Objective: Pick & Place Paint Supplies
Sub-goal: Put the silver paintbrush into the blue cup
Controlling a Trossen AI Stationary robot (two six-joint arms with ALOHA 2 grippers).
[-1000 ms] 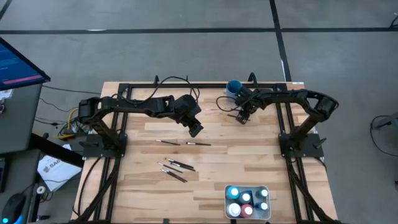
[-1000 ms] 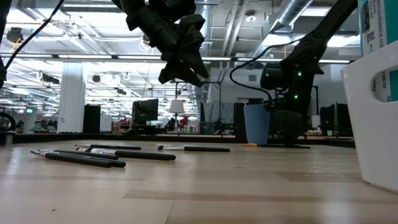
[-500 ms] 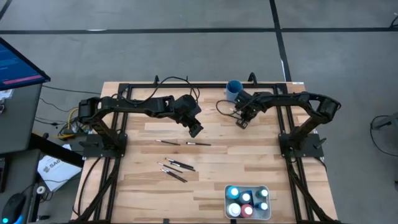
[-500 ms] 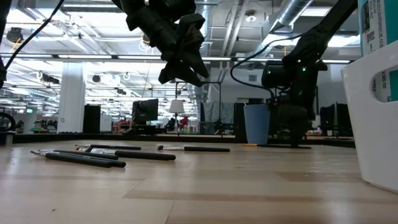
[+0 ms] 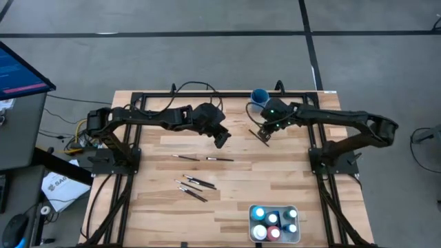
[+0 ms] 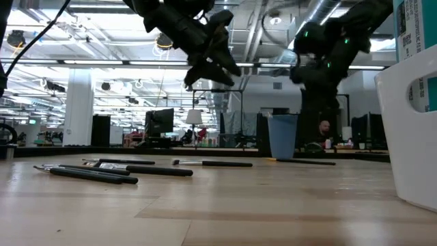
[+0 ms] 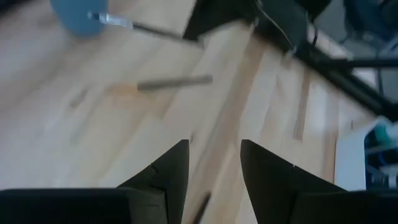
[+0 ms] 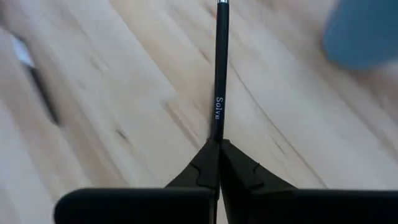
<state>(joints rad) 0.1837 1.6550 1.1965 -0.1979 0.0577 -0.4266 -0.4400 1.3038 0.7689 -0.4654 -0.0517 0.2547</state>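
Right gripper [image 8: 217, 144]: your fingers are closed on one paintbrush [image 8: 219, 68], lifted near the blue cup [image 5: 260, 97].
Left gripper [image 7: 214, 165]: half open, empty, above the table.
Done: bottles [image 5: 273, 223] stand in the white tray [image 5: 296, 211].
Left: several brushes [image 5: 195, 184] lie mid-table.

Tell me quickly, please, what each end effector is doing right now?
Left end effector: open, holding nothing, above the table.
Right end effector: shut on a paintbrush near the blue cup.
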